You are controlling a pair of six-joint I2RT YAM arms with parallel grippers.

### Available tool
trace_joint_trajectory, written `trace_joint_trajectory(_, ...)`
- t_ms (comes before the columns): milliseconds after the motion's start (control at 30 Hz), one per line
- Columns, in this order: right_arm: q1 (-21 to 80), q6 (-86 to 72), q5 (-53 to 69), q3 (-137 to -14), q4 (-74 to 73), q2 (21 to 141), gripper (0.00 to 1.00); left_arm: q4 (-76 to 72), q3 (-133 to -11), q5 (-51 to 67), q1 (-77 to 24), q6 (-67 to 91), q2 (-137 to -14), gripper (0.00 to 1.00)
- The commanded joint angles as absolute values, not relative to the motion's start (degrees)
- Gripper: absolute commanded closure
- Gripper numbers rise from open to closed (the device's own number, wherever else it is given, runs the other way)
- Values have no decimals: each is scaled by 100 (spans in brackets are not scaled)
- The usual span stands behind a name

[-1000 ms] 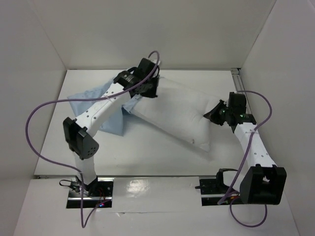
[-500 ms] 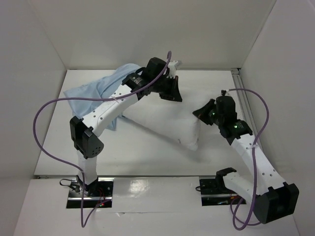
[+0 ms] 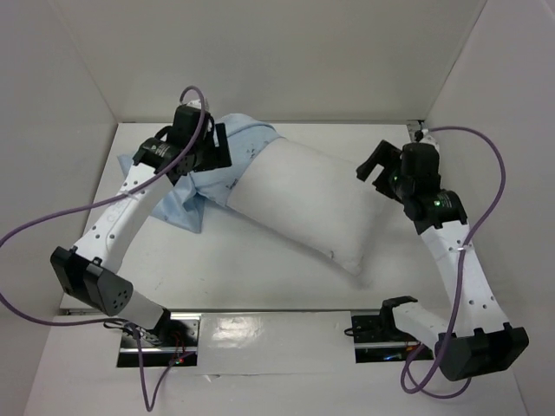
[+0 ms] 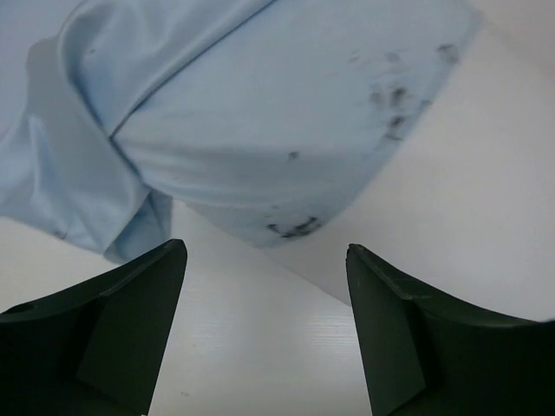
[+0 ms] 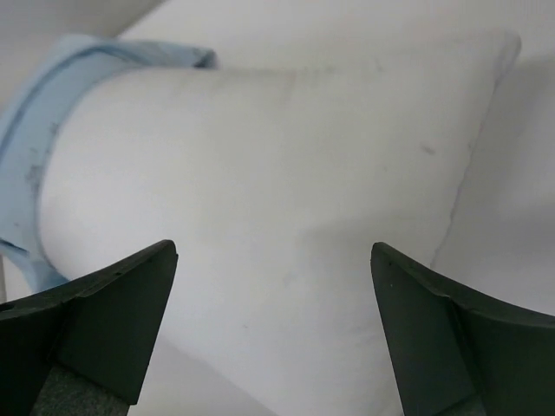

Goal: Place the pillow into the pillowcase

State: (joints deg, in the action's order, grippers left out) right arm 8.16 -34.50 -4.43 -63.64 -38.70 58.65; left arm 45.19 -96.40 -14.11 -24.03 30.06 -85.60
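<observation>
black jaws on both grippers stand apart, nothing held. the left gripper (image 4: 264,260) a moment ago sat shut over the pillow's far end with the cloth lifted. now it's pulled back to the far left and hangs over the pillowcase (image 4: 260,113), with the cloth just ahead of the fingertips, not touching. the right gripper (image 5: 273,260) was clamped on the pillow's right end. now it's let go and backed off to the right, with the pillow (image 5: 260,173) straight ahead of the fingers, apart from them. the pillow has dropped flat on the table (image 3: 260,277), lying diagonal from far left to near right. its far-left end sits inside the pillowcase mouth, blue hem wrapped round it; the rest is bare white. the remaining pillowcase is bunched on the table left of the pillow.
</observation>
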Motion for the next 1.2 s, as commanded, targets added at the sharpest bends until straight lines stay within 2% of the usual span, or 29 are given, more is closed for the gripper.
trace_joint_trajectory(0,992,-2910,-572,-7197,-3921,5933,0,4746,-9010,-1978,-1866,3418,-8701,13)
trace_joint_trajectory(133,1966,-2743,-562,-7987,-3719,6827,0,4746,-7905,-1837,-1319,4006,-8280,13)
trace_joint_trajectory(200,2853,-2742,-869,-8260,-3630,7257,0,4614,-7551,-1889,-1187,4174,-8052,12)
trace_joint_trajectory(367,4295,-2479,-1466,-9463,-3788,9068,0,3860,-6364,-1531,-897,4482,-7822,12)
trace_joint_trajectory(467,4526,-2479,-1468,-9484,-3727,9737,0,3473,-6048,-1450,-844,4623,-7953,12)
trace_joint_trajectory(633,4527,-2654,-1679,-8922,-3472,10299,2,3147,-5985,-1503,-546,4772,-8533,22)
trace_joint_trajectory(667,4526,-2724,-1748,-8808,-3472,10362,7,3146,-6107,-1503,-493,4772,-8665,25)
trace_joint_trajectory(700,4405,-2725,-1801,-8807,-3402,10362,17,3146,-6187,-1555,-440,4772,-8944,29)
trace_joint_trajectory(733,4351,-2725,-1802,-8711,-3401,10362,52,3146,-6292,-1556,-326,4772,-9078,42)
trace_joint_trajectory(800,4264,-2725,-1863,-8544,-3322,10293,89,3364,-6731,-1503,-272,4772,-9280,64)
trace_joint_trajectory(833,4167,-2725,-1863,-8543,-3322,10135,100,3523,-7107,-1686,-194,4720,-9351,93)
trace_joint_trajectory(867,4166,-2725,-1942,-8386,-3322,10029,100,3655,-7293,-1766,-132,4650,-9412,100)
trace_joint_trajectory(1033,3885,-2593,-2004,-8156,-3480,9370,100,4271,-8427,-2512,-79,4343,-9150,100)
trace_joint_trajectory(1167,3885,-2374,-1951,-7929,-3594,8747,100,4043,-9629,-2312,43,3701,-9087,100)
